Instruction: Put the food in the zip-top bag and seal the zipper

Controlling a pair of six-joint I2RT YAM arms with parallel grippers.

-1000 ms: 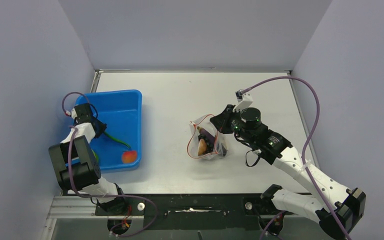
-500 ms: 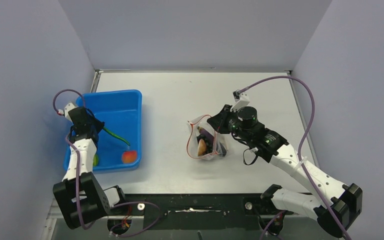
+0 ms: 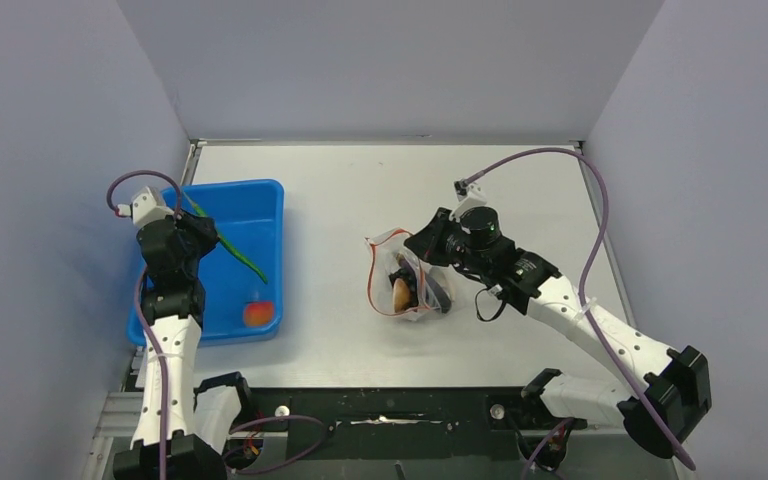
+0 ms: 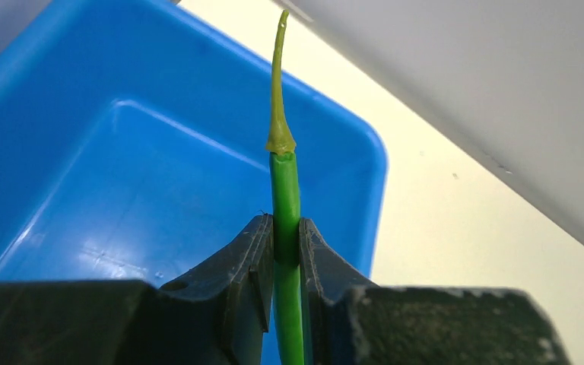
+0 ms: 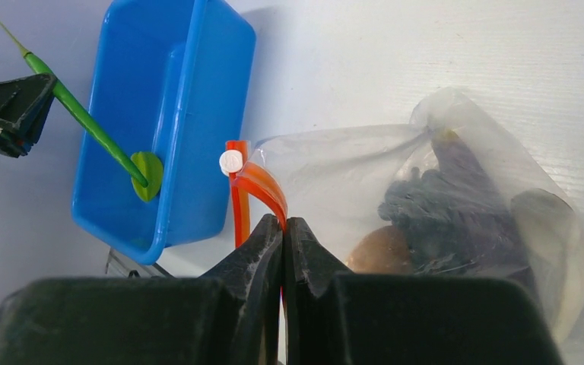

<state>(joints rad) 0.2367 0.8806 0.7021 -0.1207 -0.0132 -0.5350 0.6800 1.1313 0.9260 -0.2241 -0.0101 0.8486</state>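
Jaws on the left arm were pinched narrow around the long green pod, gripping it partway along its green body, with the yellowish pointed tip sticking out beyond them. In the overhead view the pod slanted over the blue tray at the left of the frame. An orange-red fruit lay in the tray's lower right corner, and the right wrist view showed a lime-green fruit inside the tray as well. The right jaws were closed tight on the red zipper at the mouth of the clear bag, and a small white slider sat on the strip just above them. The bag hung from the right jaws near the middle of the overhead frame, well apart from the tray. Inside it were a dark purple grape bunch, a brownish round piece and a pale disc pressed against the right side.
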